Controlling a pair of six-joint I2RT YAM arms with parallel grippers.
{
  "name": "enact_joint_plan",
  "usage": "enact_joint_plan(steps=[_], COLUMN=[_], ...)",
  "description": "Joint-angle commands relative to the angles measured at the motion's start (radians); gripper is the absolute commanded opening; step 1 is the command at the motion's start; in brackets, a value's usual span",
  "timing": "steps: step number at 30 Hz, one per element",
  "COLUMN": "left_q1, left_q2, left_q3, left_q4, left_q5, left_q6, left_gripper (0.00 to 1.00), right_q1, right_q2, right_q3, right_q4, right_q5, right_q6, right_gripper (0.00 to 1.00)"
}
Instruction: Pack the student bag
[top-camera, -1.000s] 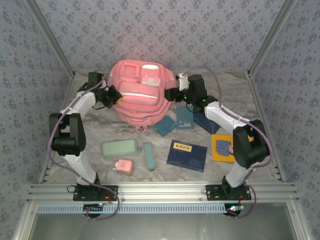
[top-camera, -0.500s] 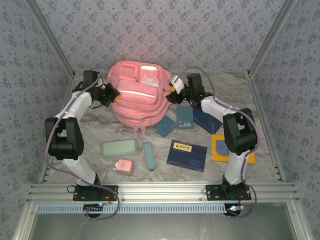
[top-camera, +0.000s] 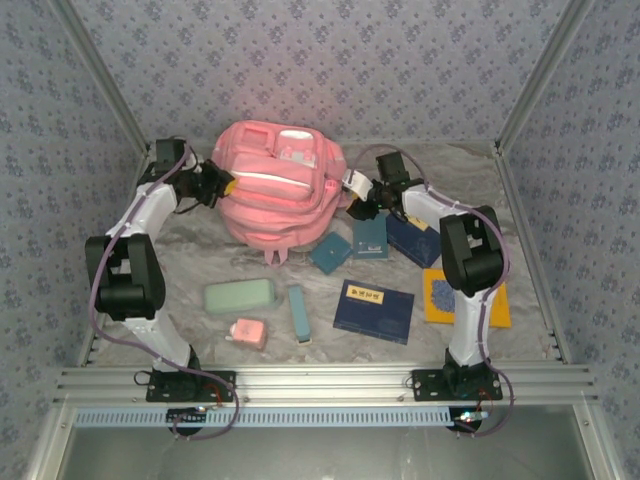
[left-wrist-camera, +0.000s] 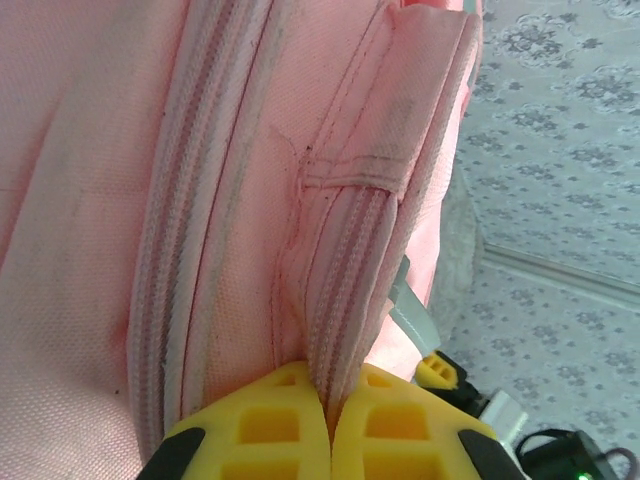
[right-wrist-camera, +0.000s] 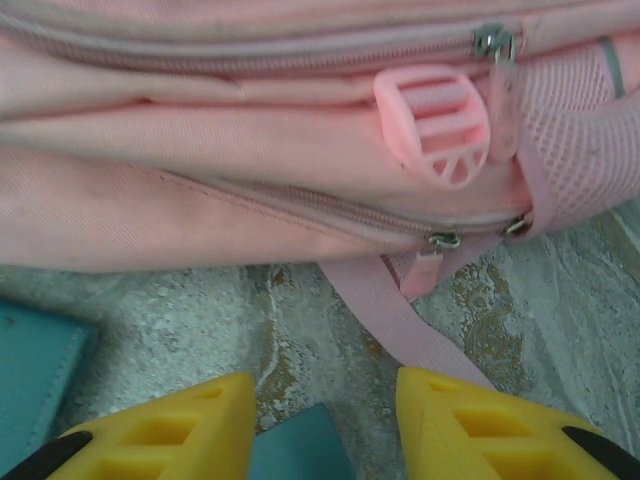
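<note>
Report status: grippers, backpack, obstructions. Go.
Left gripper shut on pink backpack seam. Right gripper open, empty, low by the backpack's side. Loose strap on table ahead of it.

Soft, even light falls from above in the top view. The upper part of the student bag (top-camera: 270, 205) is properly exposed, its pink plainly visible, and faint, short shadows lie on the worktop (top-camera: 515, 200) beneath the arms. In the left wrist view the fabric weave is crisp, the left claw (left-wrist-camera: 328, 420) at the bottom edge is softer, and the wall behind is mildly blurred. In the right wrist view the zippers are sharp, while the right claw (right-wrist-camera: 325, 400) is out of focus.
</note>
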Motion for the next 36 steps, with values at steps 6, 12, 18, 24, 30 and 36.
enact_joint_plan(steps=[6, 12, 18, 24, 30, 36], left_q1=[0.008, 0.021, 0.023, 0.024, 0.026, 0.027], left_q2=[-0.043, -0.055, -0.080, -0.068, -0.045, -0.029], left_q3=[0.031, 0.001, -0.050, -0.048, -0.038, -0.037], left_q4=[0.138, 0.126, 0.135, 0.132, 0.136, 0.159], left_q5=[0.091, 0.096, 0.091, 0.097, 0.102, 0.108], left_q6=[-0.061, -0.036, -0.020, -0.009, -0.011, -0.034], left_gripper=[0.00, 0.00, 0.00, 0.00, 0.00, 0.00], right_q1=[0.019, 0.018, 0.009, 0.007, 0.028, 0.032], right_q2=[0.107, 0.178, 0.246, 0.303, 0.346, 0.363], right_q3=[0.113, 0.174, 0.260, 0.328, 0.369, 0.382], right_q4=[-0.060, -0.018, -0.044, -0.076, -0.127, -0.129], right_q5=[0.039, 0.050, 0.014, -0.023, 0.004, 0.055], right_q6=[-0.038, -0.017, -0.039, -0.081, -0.162, -0.162], right_gripper=[0.50, 0.50, 0.51, 0.50, 0.44, 0.16])
